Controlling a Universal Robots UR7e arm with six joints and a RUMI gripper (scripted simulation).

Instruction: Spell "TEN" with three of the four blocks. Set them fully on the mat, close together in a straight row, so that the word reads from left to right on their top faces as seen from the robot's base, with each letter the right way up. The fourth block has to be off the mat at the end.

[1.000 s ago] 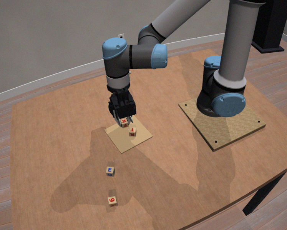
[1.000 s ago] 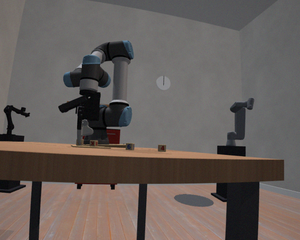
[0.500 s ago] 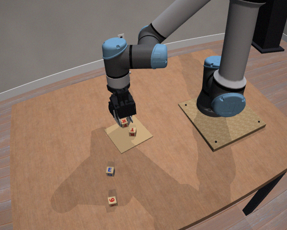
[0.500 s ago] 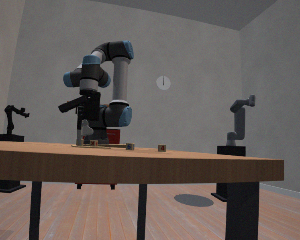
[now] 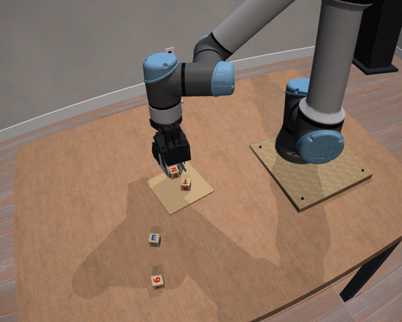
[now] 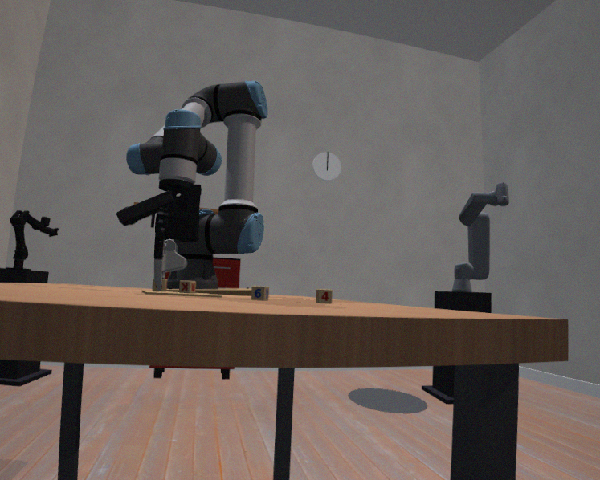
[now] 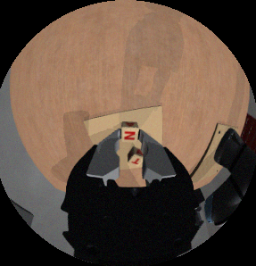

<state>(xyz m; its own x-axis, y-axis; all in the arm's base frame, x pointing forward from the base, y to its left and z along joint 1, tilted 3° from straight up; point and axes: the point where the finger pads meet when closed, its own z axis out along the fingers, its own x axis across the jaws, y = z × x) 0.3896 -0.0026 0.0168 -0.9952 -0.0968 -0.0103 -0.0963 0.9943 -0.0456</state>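
From above, my gripper (image 5: 176, 173) (image 6: 161, 289) (image 7: 128, 129) has the N block (image 5: 174, 169) (image 7: 129, 134) between its fingers, over the mat (image 5: 170, 199) (image 6: 214, 295) (image 7: 152, 120). I see the T block (image 5: 185, 184) (image 6: 187, 286) (image 7: 136, 159) near it, on the mat. Off the mat, the E block (image 5: 154, 239) (image 6: 259, 293) and a block topped with a red 6 or 9 (image 5: 156, 281) (image 6: 323, 295) sit well apart on the counter (image 5: 72, 173) (image 6: 341, 335) (image 7: 84, 67).

Upper middle of the mat, top view: block (image 5: 174, 172) (image 7: 129, 133), red N above red 4 | just beside: block (image 5: 185, 184) (image 7: 136, 159), red T, R | lower left: block (image 5: 154, 239) (image 6: 259, 293), blue E; blue 6 in exterior view | below: block (image 5: 157, 281), red 9 or 6
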